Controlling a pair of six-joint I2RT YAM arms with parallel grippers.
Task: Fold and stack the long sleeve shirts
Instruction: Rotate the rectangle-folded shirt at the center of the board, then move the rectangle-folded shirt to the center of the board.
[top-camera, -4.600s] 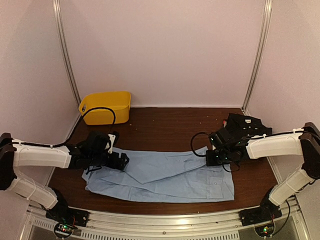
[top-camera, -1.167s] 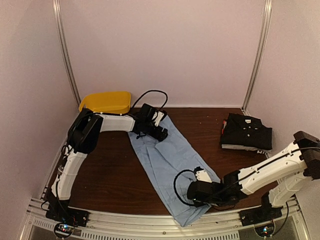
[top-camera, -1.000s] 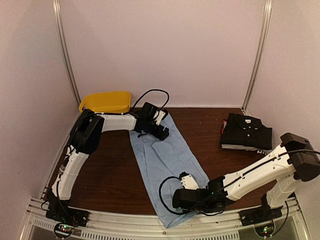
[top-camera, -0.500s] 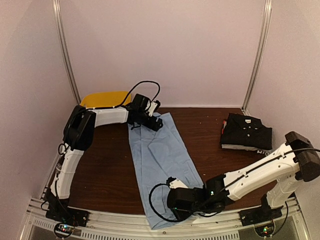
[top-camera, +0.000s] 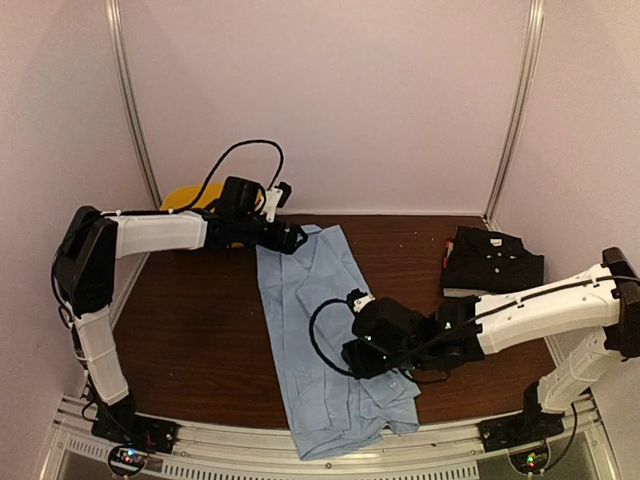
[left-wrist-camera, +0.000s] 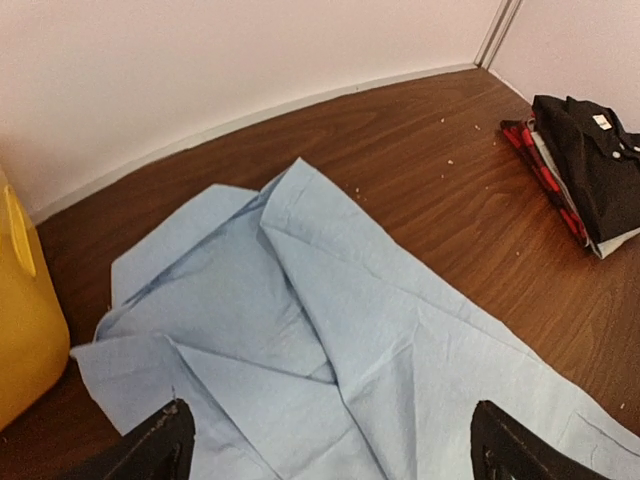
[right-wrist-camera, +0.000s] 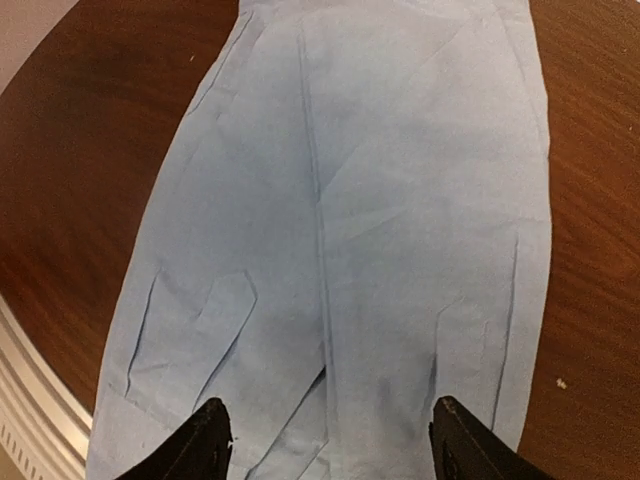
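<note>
**Light blue collared cloth shirt (top-camera: 318, 320) swung lengthwise and released**

Lies as a narrow strip on the brown wooden table (top-camera: 200, 330), collar far, hem near. Left gripper (top-camera: 288, 238) over the collar and right gripper (top-camera: 353, 358) over mid-body, both with fingers apart and empty. Step judged: cross-fold. Next move likely calls for pinching the hem corners.

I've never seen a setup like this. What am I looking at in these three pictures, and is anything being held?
Two robot arms, bolted to a table. One picture looks down from above them; the other two come from a camera on each wrist. A light blue shirt lies spread on it, a folded black shirt tops a stack at the right, and a yellow bin sits far left. The left gripper and right gripper both hang open over the blue shirt, holding nothing.
</note>
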